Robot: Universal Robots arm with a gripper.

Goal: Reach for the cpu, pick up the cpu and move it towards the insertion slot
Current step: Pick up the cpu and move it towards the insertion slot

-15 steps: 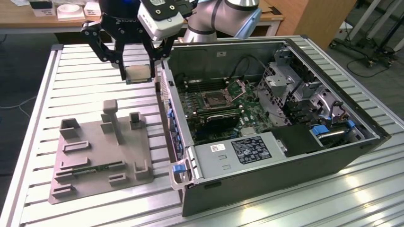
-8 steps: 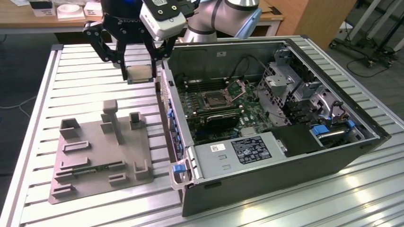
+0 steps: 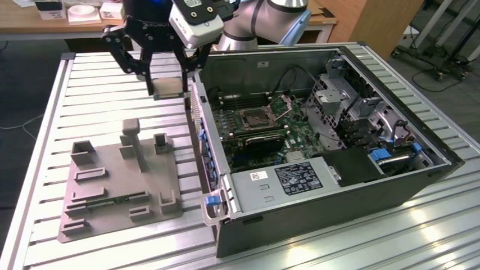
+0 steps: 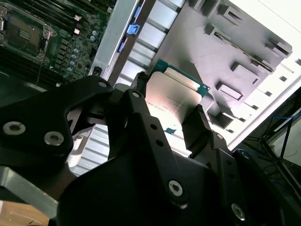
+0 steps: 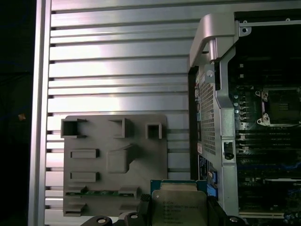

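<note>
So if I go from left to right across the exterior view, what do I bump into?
Grey tray → gripper holding the cpu → insertion slot on the green motherboard → metal drive cage → blue clip.
</note>
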